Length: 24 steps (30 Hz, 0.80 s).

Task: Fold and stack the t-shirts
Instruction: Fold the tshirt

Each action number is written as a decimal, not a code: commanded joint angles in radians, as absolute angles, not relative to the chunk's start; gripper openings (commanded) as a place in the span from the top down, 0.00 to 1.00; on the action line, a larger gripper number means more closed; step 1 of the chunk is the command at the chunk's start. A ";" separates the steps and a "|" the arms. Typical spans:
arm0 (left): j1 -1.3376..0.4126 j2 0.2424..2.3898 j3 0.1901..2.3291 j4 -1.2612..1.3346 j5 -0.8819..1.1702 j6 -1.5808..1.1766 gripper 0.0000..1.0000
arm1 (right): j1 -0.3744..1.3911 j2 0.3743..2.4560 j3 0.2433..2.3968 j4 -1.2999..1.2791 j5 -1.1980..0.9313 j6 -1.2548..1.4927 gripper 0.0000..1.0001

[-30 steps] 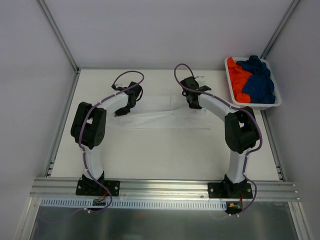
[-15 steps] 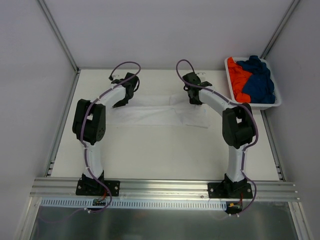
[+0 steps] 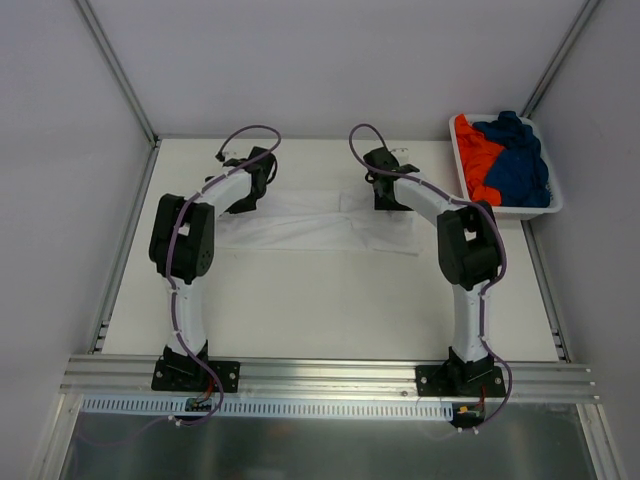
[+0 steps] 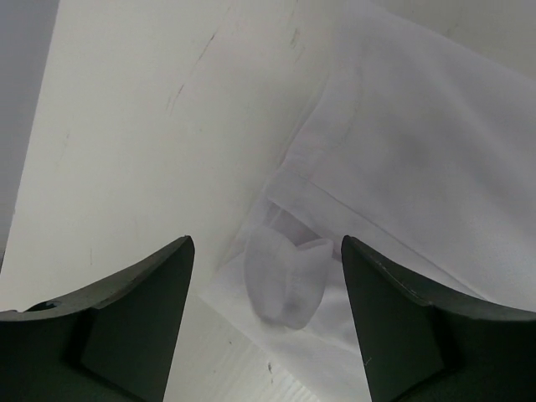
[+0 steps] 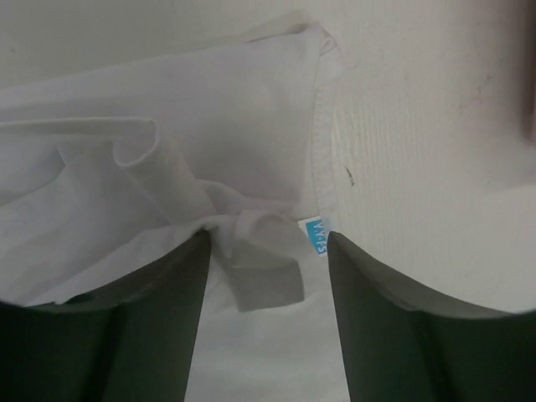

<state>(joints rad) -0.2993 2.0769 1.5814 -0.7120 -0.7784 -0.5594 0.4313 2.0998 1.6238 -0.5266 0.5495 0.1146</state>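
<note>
The white t-shirt lies as a long folded strip across the far half of the table. My left gripper hangs open over its left end. In the left wrist view a small pinched peak of white cloth stands free between the open left gripper. My right gripper is open over the shirt's right end. A bunched fold and a tiny blue label sit between the open right gripper. The orange t-shirt and the dark blue t-shirt lie crumpled in the basket.
A white plastic basket stands at the far right corner of the table. Metal frame posts and grey walls enclose the table on the left, right and back. The arm bases sit on the rail at the near edge.
Both grippers carried the white shirt's edge away from the arm bases, then opened and let the cloth go. The shirt now lies as a narrower strip.
</note>
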 commanded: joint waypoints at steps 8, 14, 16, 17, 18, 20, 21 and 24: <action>-0.354 1.741 1.557 -0.715 -0.896 -0.621 0.29 | 0.429 1.903 1.614 -0.411 0.739 0.015 0.31; -0.460 1.721 1.520 -0.710 -0.871 -0.618 0.41 | 0.468 1.727 1.487 -0.419 0.683 0.038 0.28; -0.477 1.717 1.490 -0.707 -0.832 -0.643 0.51 | 0.491 1.689 1.441 -0.429 0.684 0.052 0.28; -0.492 1.713 1.461 -0.704 -0.813 -0.649 0.64 | 0.497 1.665 1.422 -0.428 0.663 0.058 0.28; -0.500 1.709 1.442 -0.695 -0.790 -0.649 0.70 | 0.503 1.654 1.405 -0.428 0.644 0.066 0.29; -0.509 1.701 1.410 -0.666 -0.726 -0.646 0.83 | 0.518 1.640 1.359 -0.423 0.602 0.089 0.32; -0.517 1.703 1.384 -0.660 -0.716 -0.646 0.90 | 0.534 1.632 1.336 -0.423 0.600 0.101 0.34; -0.520 1.723 1.356 -0.646 -0.700 -0.647 0.93 | 0.557 1.644 1.316 -0.416 0.588 0.118 0.36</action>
<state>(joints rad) -0.5114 1.7100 1.3758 -0.6697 -0.7494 -0.6327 0.5373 1.6455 1.3411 -0.4156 0.6205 0.0780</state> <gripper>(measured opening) 0.079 0.649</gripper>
